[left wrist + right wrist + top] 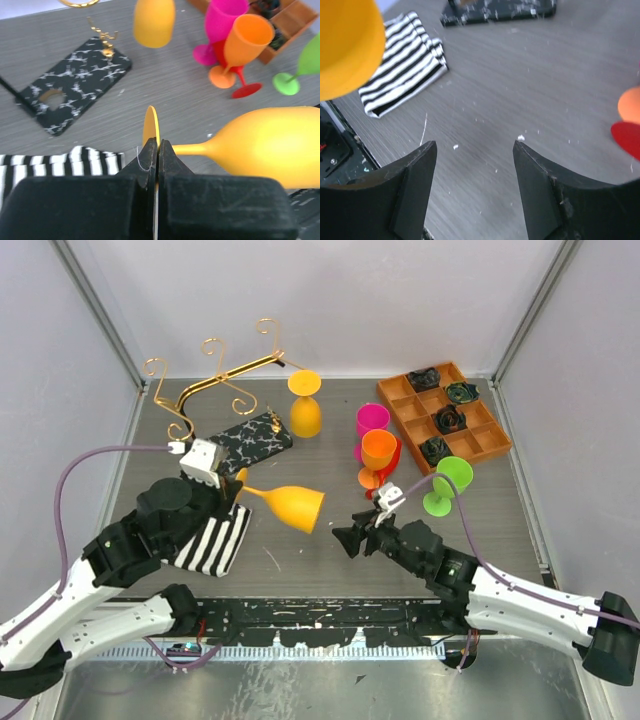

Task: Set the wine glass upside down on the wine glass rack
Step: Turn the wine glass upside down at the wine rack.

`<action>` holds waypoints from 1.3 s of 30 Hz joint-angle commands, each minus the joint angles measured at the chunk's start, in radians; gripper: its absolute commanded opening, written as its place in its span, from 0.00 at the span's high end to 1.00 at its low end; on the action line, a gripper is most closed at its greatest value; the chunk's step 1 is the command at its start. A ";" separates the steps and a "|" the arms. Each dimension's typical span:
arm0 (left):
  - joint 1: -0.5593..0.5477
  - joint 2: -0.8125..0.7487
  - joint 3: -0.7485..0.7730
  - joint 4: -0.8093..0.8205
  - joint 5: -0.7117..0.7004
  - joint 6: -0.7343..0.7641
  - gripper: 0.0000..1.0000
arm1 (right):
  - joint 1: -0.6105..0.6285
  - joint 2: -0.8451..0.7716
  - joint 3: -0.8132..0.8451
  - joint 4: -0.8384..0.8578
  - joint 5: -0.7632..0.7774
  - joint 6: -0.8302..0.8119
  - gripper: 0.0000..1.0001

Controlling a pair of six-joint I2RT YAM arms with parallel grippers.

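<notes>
Two grippers flank the wine glass (295, 507), which lies level above mid-tabletop. The left gripper (158, 150) is pinched tight on its foot. The right gripper (475, 150) is spread wide and empty, beside the bowl. The wine glass rack (248, 440) stands toward the far-left corner.

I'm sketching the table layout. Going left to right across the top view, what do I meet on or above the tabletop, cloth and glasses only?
Striped cloth → held yellow glass → orange glass → green glass.
</notes>
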 commanded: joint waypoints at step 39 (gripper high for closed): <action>-0.164 0.227 0.091 0.005 0.074 0.462 1.00 | 0.003 0.310 0.591 -0.444 -0.346 0.153 0.17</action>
